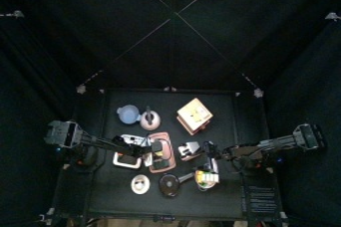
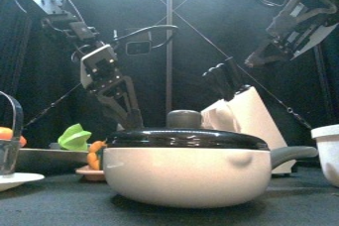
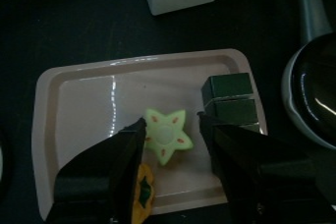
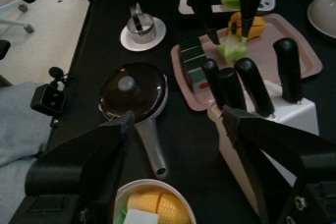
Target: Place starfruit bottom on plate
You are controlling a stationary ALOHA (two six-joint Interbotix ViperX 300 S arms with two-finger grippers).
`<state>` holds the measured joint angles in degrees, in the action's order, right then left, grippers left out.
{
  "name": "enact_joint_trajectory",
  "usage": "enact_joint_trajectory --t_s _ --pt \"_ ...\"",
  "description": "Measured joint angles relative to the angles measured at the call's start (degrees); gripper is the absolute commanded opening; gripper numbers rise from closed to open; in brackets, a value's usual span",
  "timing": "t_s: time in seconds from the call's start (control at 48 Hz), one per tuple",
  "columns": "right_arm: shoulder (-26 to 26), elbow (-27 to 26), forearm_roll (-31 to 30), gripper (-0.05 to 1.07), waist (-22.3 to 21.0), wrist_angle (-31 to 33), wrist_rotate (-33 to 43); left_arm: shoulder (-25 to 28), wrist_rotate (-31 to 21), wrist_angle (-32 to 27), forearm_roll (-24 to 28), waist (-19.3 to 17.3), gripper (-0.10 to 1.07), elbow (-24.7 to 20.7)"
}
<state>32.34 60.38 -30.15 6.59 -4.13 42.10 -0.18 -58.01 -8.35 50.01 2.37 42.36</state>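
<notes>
Nearest in the front view, a white pot (image 2: pixel 185 175) with a dark lid fills the lower middle of the frame, standing on the black bench (image 2: pixel 54 205). At the lower left edge sits a small white dish (image 2: pixel 16 179), and behind it a green piece of fruit (image 2: pixel 74 137) lies low at the left. To the right, behind the pot, stands a pale knife block (image 2: pixel 249 119) with black handles rising from it.

Farther back, the left tool (image 2: pixel 130 109) hangs left of centre, pointing down; in its wrist view its jaws stand wide apart with the starfruit bottom between them. Between those jaws, lower middle of that frame, the starfruit bottom (image 3: pixel 167 136), a pale green star, lies flat on the pink rectangular plate (image 3: pixel 92 95). A dark green block (image 3: pixel 234 103) rests on the plate just to the star's right, and an orange piece (image 3: pixel 141 191) shows near the frame's lower edge.

The right tool (image 2: pixel 294 30) hovers high in the upper right of the front view; its wrist view shows its jaws spread and empty by the knife block.
</notes>
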Motion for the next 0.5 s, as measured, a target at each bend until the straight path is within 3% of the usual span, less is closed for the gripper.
enact_joint_trajectory --t_s 0.5 --pt "-0.18 0.62 0.26 1.0 0.0 -0.18 0.0 0.62 -0.18 -1.14 1.32 0.09 0.89 -0.35"
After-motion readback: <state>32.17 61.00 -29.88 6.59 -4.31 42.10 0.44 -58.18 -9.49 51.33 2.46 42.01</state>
